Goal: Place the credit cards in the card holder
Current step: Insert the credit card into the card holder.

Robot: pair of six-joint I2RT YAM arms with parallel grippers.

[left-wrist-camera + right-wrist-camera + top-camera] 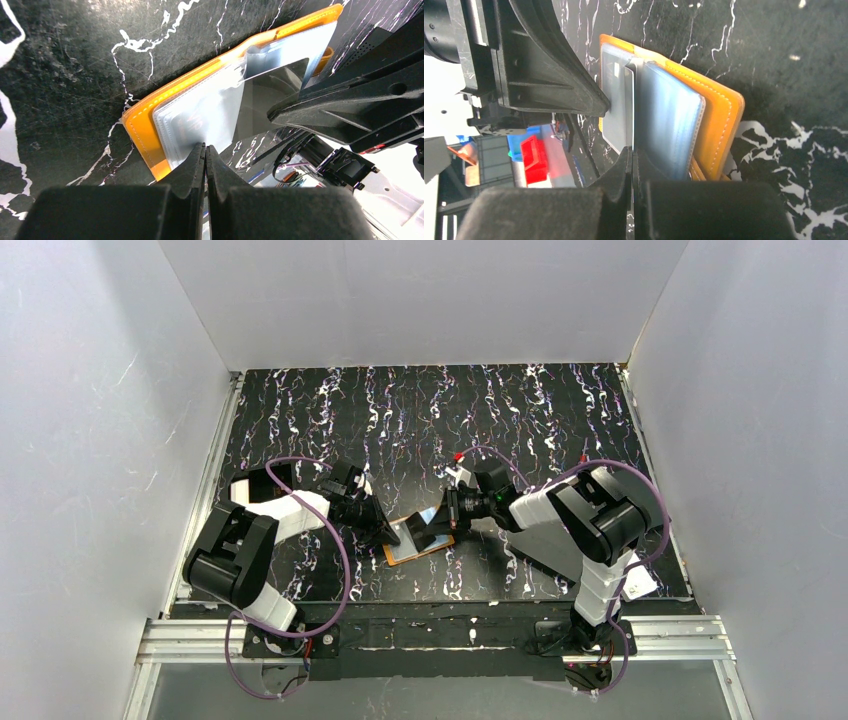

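An orange card holder (418, 540) lies open on a black, white-veined surface (420, 420), directly between the two sets of jaws, which face each other across it.

The left jaws are pressed fully together. Their tips sit at the near edge of the pale clear sleeves (200, 115), with the orange cover just beyond and to their left. Whether they actually pinch a sleeve cannot be told.

The right jaws are also pressed together, closed on a thin leaf (629, 100) that stands on edge straight ahead of them. It cannot be told whether this leaf is a card or a sleeve. The stacked sleeves and orange cover lie just to the right of these jaws, and the other arm's finger is close on the left.

Likely risks: the holder looks light, so any pull on a pinched sleeve could drag or lift it. The thin leaf could slip free. The two sets of fingers are nearly touching and could collide.
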